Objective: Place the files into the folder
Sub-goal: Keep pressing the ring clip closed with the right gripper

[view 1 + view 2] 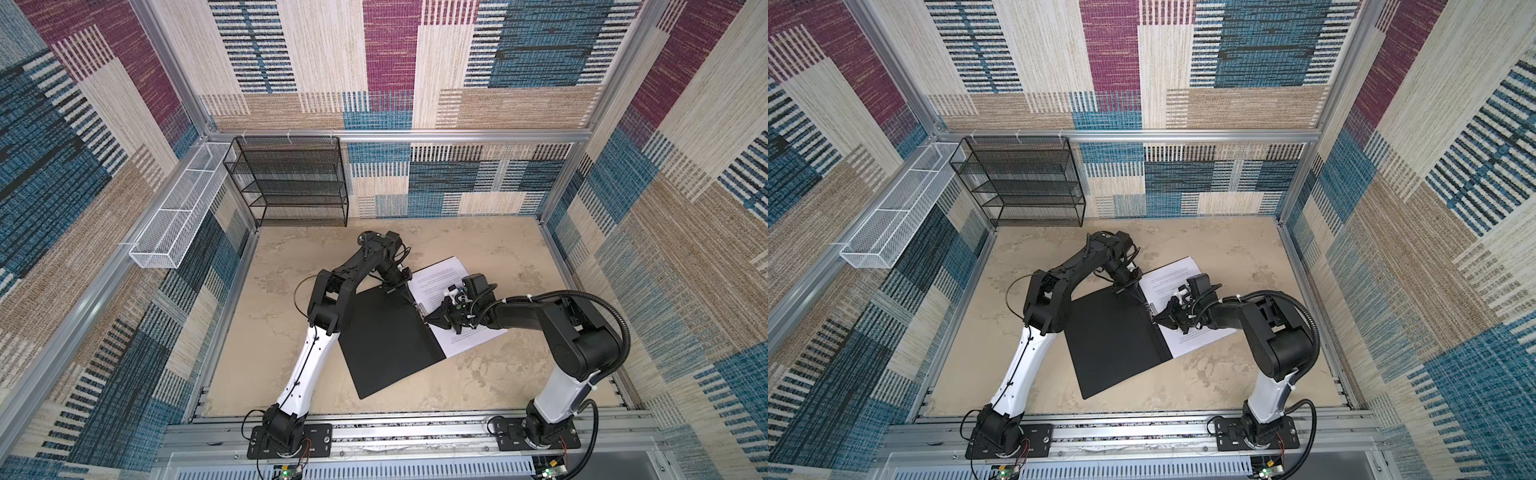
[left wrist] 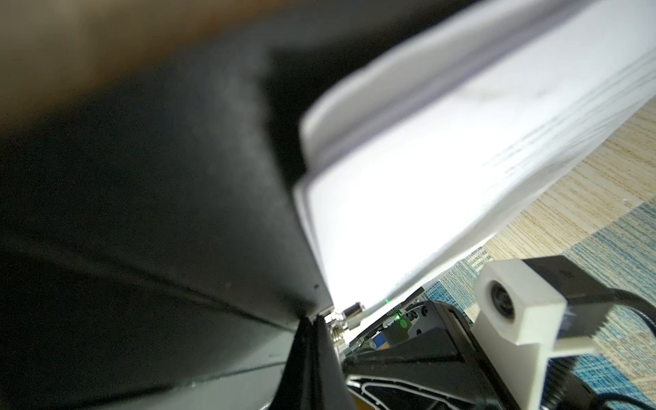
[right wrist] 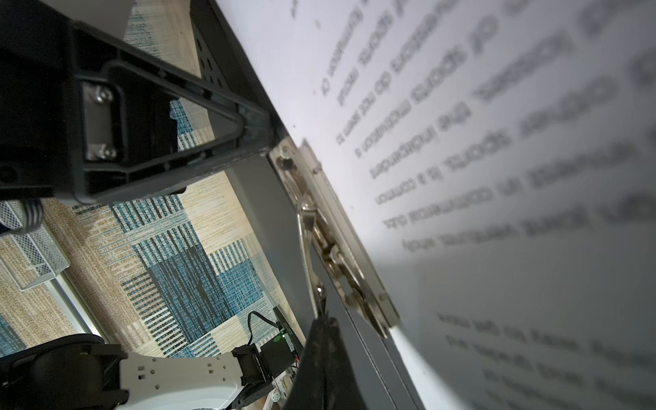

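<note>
The only print that can be partly read stands on the top sheet of the files [image 3: 479,149], seen in the right wrist view just beside the tips of the right gripper [image 3: 321,330]. It is black lines, upside down and blurred, in which words such as "sports", "independent" and "commercial" seem to stand; the rest cannot be made out. In both top views the same sheet, under that gripper, shows only thin lines too small to read. In the left wrist view a small label [image 2: 392,314] beside the green light [image 2: 403,323] on the right gripper is too blurred to read.
</note>
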Robot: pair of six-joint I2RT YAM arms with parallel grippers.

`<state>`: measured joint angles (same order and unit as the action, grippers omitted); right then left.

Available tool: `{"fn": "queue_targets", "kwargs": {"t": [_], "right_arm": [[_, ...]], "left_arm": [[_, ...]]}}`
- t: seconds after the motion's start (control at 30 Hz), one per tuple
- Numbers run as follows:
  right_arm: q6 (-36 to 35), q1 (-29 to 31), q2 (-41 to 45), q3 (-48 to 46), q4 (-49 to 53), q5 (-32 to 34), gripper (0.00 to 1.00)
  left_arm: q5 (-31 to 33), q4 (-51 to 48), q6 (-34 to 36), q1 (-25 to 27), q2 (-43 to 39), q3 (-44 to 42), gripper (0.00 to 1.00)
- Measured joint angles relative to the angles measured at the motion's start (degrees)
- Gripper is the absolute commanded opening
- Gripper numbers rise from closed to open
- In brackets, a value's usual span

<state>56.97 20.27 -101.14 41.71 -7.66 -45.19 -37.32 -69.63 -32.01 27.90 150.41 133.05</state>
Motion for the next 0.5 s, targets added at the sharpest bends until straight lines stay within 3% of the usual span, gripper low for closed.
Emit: {"fn": "queue_targets", "kwargs": {"t": [0.13,0.3,0.5], "right_arm": [[1.51,-0.02,-0.83,-1.03,-3.08,-1.38,0.0],[4.09,0.39,-1.55,-2.03,-7.65,-1.36,0.0],[6.47,0.66,-1.22,-2.45,-10.14,-0.04,0.0]], "left_arm": [[0.98,-0.13,1.31,0.17,-0.44,0.74,0.16],[5.57,0.17,1.57,0.17,-0.15,3.76,0.16],[6.14,-0.11,1.75,-0.02,0.96,6.36,0.18]]}}
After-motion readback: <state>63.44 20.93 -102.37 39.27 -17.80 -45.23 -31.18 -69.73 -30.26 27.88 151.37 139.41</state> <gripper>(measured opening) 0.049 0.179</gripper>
